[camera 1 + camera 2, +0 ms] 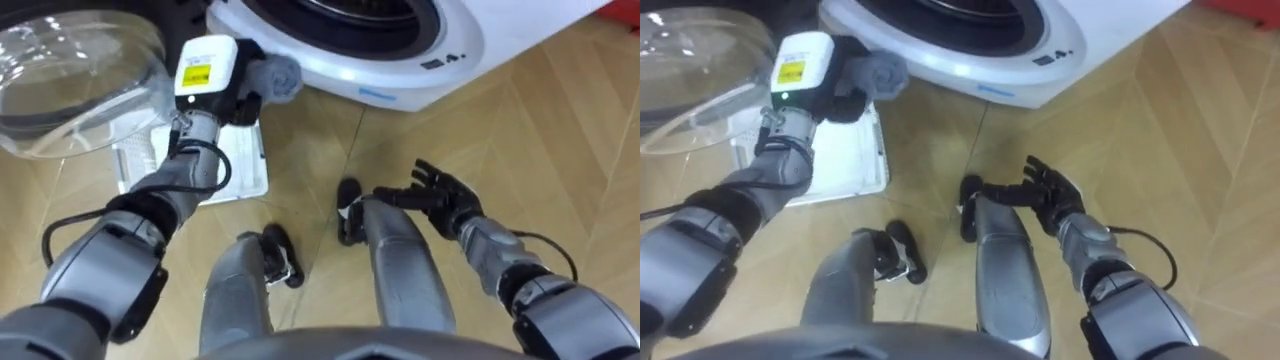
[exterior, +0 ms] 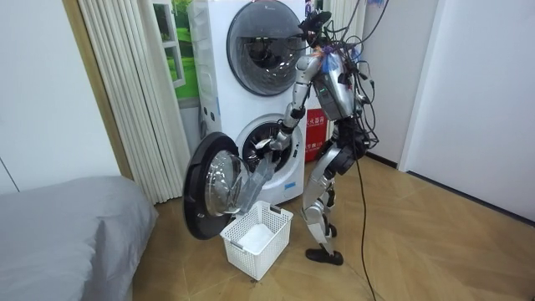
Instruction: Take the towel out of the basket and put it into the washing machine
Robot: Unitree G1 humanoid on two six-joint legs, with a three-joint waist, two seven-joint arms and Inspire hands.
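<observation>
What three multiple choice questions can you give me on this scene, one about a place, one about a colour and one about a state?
1. Where is the towel?
A. lying on the floor
B. in the left hand, by the opening of the washing machine
C. deep inside the drum

2. What colour is the basket?
A. white
B. blue
C. brown

3. How does the door of the washing machine stand?
A. shut
B. swung wide open
C. taken off

Answers:
1 B: the fingers are curled round the grey towel just before the opening.
2 A: its walls are white in the room view.
3 B: the door hangs open next to the basket.
</observation>
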